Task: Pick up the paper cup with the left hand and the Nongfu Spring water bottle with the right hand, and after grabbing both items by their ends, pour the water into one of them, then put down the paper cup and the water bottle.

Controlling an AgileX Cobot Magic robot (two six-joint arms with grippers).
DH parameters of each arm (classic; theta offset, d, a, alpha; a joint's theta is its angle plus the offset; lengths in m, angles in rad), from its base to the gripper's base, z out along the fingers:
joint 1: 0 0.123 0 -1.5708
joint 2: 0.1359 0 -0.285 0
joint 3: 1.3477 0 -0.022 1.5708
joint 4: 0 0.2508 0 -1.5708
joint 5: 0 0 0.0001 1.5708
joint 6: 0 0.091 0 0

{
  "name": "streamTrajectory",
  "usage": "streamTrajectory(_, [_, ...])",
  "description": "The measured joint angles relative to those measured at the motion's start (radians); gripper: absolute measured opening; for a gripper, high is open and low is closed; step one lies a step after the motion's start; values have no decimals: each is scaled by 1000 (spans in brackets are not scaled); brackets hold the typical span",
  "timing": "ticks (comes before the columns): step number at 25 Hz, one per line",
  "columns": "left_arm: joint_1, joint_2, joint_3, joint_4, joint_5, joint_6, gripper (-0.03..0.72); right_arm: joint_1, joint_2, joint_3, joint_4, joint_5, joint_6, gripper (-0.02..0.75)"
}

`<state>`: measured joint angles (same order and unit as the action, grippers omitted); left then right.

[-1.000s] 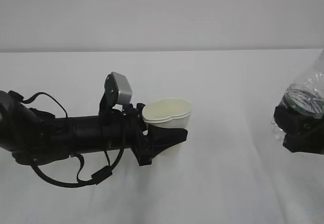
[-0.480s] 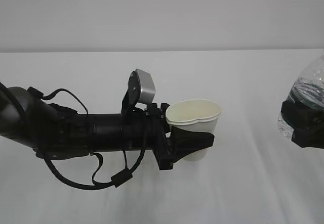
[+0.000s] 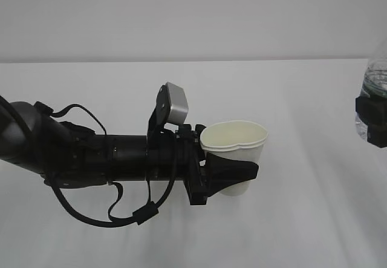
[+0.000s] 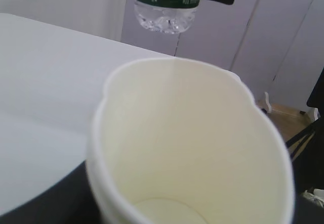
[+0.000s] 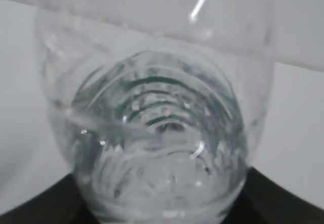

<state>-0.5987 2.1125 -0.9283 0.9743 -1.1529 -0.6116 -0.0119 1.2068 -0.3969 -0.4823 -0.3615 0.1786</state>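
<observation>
Cup is held upright above the bench in the exterior view, clamped low on its wall by the left gripper; rim is squeezed slightly out of round. Bottle is seen only partly at the right edge, well apart from the cup, gripped by the right gripper.

Left wrist view: cup is looked into from above, inside appears dry, no water made out. Bottle hangs beyond and above the rim, held in dark jaws.

Right wrist view: bottle fills the frame, water is pooled in it, black jaws at both lower corners are closed on it.

Judged step: both items are lifted, pouring not yet started. For a clean pour, the bottle neck should be brought over the cup mouth before tilting, tilt kept slow, cup kept level, squeeze not tightened.
</observation>
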Motion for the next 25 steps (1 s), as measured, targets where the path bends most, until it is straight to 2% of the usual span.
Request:
streamTrajectory(3, [0, 0, -4, 2, 0, 0, 430, 0, -27, -32, -47, 65, 2, 405])
streamTrajectory(10, [-14, 0, -83, 36, 48, -19, 430, 0, -31, -38, -118, 111, 14, 405])
streamTrajectory(18, [-74, 0, -168, 67, 104, -48, 430, 0, -31, -38, -220, 156, 32, 405])
streamTrajectory(25, [-120, 0, -178, 76, 179, -52, 430, 0, -31, -38, -279, 163, 34, 405])
